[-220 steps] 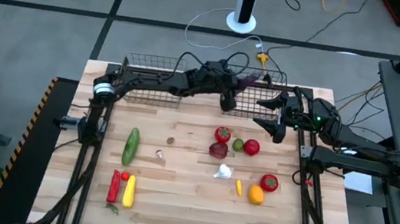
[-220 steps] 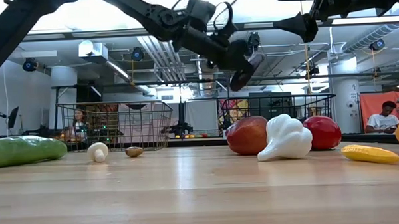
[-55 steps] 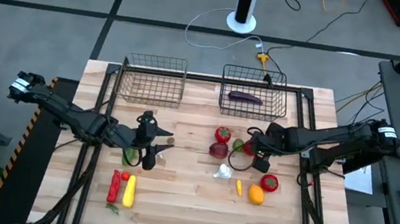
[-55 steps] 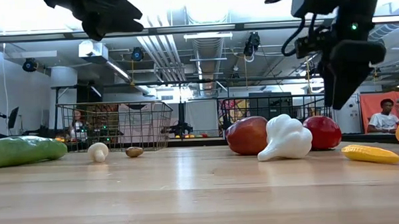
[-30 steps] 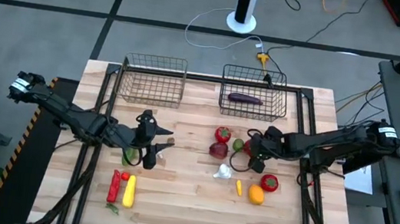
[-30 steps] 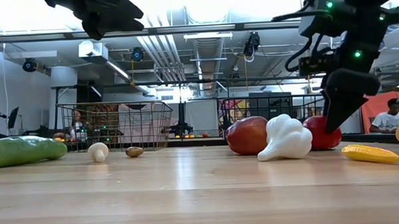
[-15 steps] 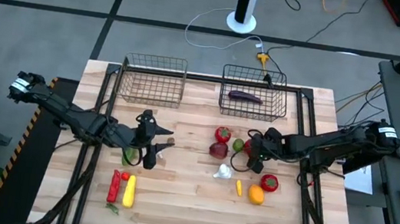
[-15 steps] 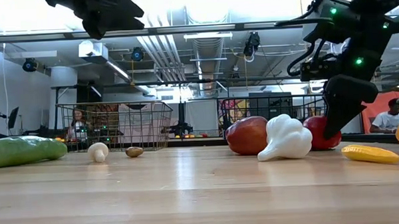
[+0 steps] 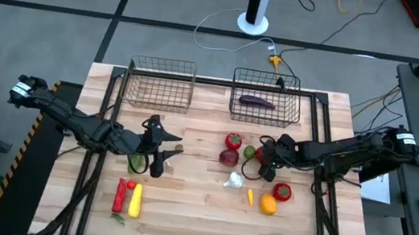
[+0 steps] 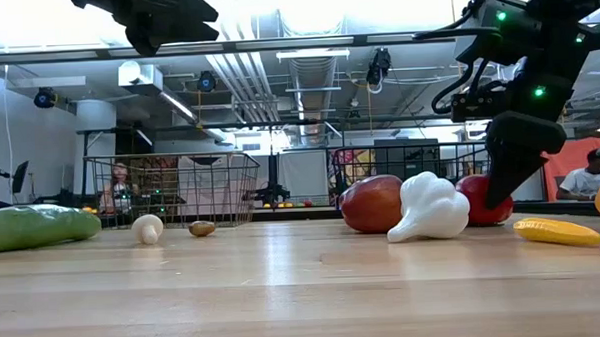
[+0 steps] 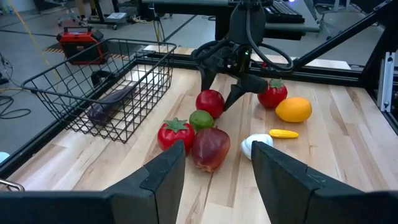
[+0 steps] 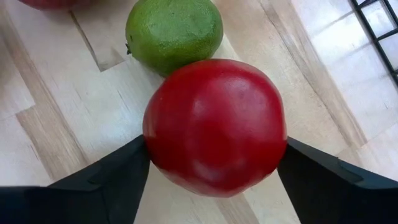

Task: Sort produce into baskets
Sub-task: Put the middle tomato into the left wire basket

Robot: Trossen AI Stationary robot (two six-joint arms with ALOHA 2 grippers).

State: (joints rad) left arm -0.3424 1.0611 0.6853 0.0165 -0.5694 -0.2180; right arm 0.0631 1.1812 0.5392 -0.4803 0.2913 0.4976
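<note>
Wooden table (image 9: pixel 190 204): right gripper (image 12: pixel 214 165) straddles the red apple (image 12: pixel 214 124), fingers touching both sides, closing to lift it; left gripper (image 11: pixel 214 168) waits, fingers apart.

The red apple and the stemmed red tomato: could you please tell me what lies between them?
The green lime sits between the red apple and the stemmed tomato, touching the apple; the left wrist view shows it best.
</note>
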